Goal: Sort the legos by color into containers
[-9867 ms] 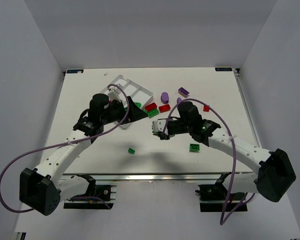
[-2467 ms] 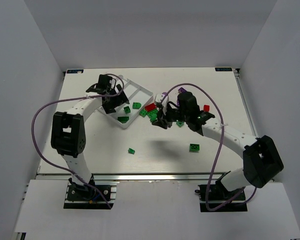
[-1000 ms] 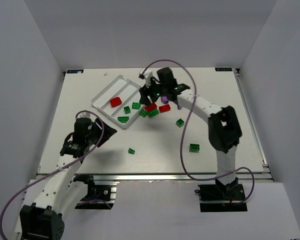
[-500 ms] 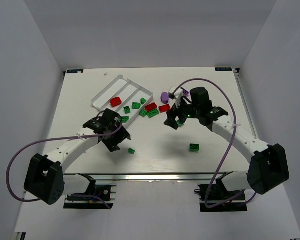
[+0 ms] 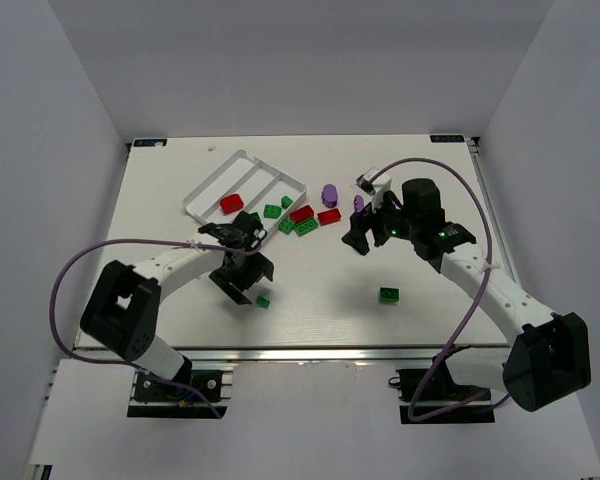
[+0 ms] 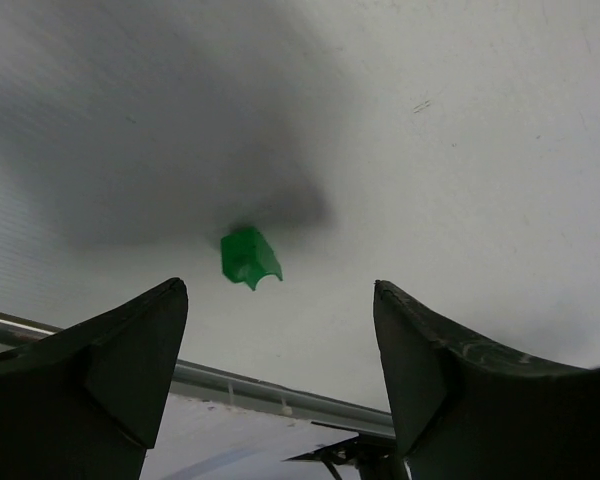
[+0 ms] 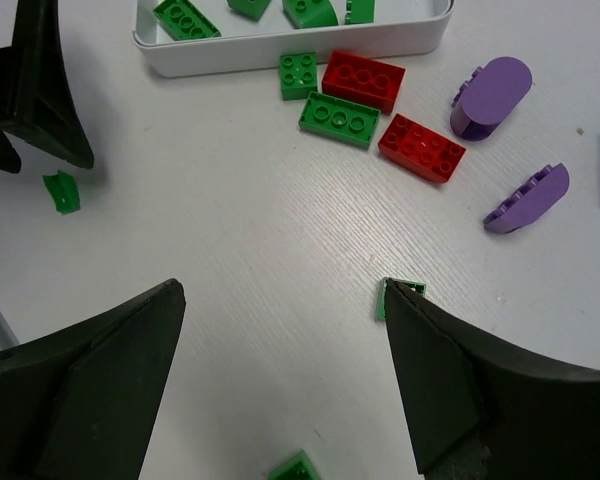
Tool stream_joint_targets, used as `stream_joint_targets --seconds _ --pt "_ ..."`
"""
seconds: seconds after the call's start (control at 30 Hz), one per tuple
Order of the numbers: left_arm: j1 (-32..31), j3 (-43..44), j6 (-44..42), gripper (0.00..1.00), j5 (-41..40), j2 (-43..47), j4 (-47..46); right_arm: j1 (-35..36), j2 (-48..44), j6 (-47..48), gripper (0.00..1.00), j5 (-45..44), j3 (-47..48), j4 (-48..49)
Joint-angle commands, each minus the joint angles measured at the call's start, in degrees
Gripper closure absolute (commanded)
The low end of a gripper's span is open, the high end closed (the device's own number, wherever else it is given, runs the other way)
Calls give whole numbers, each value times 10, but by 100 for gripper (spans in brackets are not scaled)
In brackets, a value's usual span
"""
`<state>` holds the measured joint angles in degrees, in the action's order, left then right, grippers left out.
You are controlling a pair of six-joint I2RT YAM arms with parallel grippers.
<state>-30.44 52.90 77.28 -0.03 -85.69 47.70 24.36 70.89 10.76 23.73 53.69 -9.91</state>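
Observation:
The white tray holds a red brick in one compartment and green bricks in the compartment nearest the loose pile. My left gripper stands open just above and beside a small green brick, which lies ahead of the open fingers as a rounded green brick. My right gripper hangs open over the table, with a green brick at its right fingertip. Red, green and purple bricks lie loose beyond it.
Another green brick lies toward the front right. The table's front rail runs close below the left gripper. In the right wrist view the left gripper's black finger shows at the upper left beside the tray wall.
The left gripper has swung forward to the small green brick near the front edge and begun to close. The right gripper has drawn back to the right and opened.

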Motion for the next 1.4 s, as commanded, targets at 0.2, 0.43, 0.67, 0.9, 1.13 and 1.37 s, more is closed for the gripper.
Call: stream_joint_targets --seconds 0.2,0.43,0.67,0.9,1.13,1.37 --pt "-27 39 47 18 -16 -73 30 -19 -42 -29 15 -18 -27 31" --pt "-29 42 47 30 -23 -94 25 -28 -50 -29 15 -17 -36 32" --pt "-32 52 55 50 -30 -99 28 -31 -52 -29 15 -17 -38 30" --pt "-33 60 41 83 -30 -77 19 -31 -65 -20 19 -23 -46 25" --pt "-33 206 -98 100 -98 -85 56 -38 -88 -5 38 -23 -62 30" --pt "7 370 -214 100 -204 -167 105 -44 -92 -10 90 -29 -70 24"
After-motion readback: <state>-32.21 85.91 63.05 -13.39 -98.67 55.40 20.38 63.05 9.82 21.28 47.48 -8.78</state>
